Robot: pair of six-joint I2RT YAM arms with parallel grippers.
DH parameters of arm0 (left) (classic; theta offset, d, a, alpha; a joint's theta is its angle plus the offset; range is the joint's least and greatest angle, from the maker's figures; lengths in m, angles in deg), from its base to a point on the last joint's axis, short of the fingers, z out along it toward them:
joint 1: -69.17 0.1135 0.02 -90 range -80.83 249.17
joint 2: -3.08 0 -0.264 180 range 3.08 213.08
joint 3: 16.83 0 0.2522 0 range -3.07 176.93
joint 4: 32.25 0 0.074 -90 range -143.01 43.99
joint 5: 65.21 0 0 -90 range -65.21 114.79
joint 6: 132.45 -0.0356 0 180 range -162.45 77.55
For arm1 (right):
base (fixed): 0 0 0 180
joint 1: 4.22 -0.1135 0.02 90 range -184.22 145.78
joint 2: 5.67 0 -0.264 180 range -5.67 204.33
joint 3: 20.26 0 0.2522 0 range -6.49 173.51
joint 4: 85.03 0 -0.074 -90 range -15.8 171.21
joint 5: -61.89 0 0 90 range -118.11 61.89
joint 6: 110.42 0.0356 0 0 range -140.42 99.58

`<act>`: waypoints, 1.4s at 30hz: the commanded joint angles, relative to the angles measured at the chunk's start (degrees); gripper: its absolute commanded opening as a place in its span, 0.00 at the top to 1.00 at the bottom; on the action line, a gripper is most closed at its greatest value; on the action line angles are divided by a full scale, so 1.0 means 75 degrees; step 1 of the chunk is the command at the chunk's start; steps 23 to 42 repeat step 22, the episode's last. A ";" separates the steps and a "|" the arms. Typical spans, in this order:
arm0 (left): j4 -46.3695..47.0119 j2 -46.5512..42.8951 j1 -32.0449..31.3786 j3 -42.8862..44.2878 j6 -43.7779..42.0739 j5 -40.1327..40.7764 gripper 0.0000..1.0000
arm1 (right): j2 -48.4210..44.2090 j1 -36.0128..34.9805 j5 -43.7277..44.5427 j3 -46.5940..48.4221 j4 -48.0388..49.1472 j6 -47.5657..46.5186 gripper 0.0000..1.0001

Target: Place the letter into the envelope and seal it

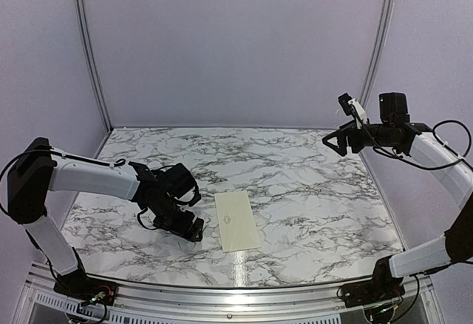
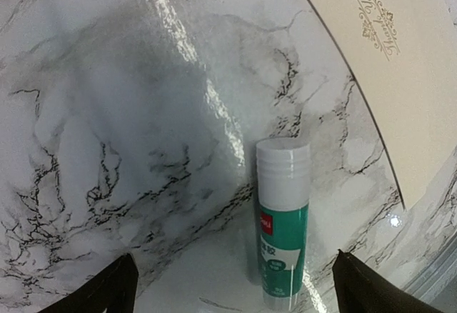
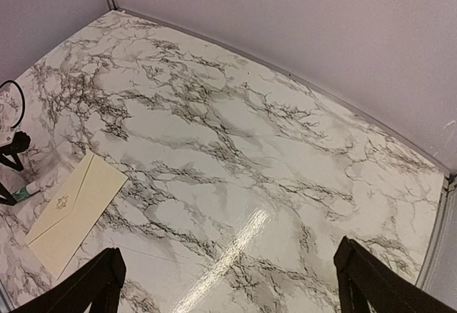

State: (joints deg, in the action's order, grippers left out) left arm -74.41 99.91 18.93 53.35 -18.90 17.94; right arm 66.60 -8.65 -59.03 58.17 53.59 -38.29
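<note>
The cream envelope (image 1: 236, 222) lies flat near the table's front middle, flap side up with a small gold emblem (image 2: 378, 23). It also shows as the envelope (image 3: 75, 209) in the right wrist view. The letter is out of view. My left gripper (image 1: 188, 228) is low over the table just left of the envelope, open. A white-and-green glue stick (image 2: 283, 220) lies on the marble between its fingers (image 2: 118, 284), touching neither. In the left wrist view the left gripper (image 2: 232, 266) is empty. My right gripper (image 1: 336, 140) hangs high at the back right, open; the right gripper (image 3: 228, 256) is empty.
The marble tabletop (image 1: 310, 183) is ringed by lilac walls. A metal rail (image 1: 236, 291) runs along the near edge, close to the envelope's front end. The left arm (image 3: 8, 145) shows at the left edge of the right wrist view.
</note>
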 commanded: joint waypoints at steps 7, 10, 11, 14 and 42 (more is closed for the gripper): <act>-0.0180 0.0137 0.0030 0.0084 -0.0198 0.0200 0.01 | -0.0015 0.0019 -0.0052 0.0156 -0.0046 -0.0017 0.01; -0.0202 -0.0137 0.0056 0.0272 -0.0278 0.0345 0.01 | -0.0065 0.0014 0.0029 0.0146 0.0197 0.0168 0.01; -0.0211 -0.0339 0.0098 0.0371 -0.0276 0.0538 0.01 | -0.0091 0.0022 0.0176 0.0156 0.0352 0.0343 0.01; -0.0215 -0.1100 0.0467 0.0762 -0.0346 0.1395 0.01 | -0.0141 0.0016 0.0454 0.0363 0.0564 0.0791 0.02; 0.0525 -0.2659 0.2081 0.2007 -0.1339 0.2876 0.01 | -0.0080 0.0006 0.0487 0.1354 0.0884 0.1417 0.02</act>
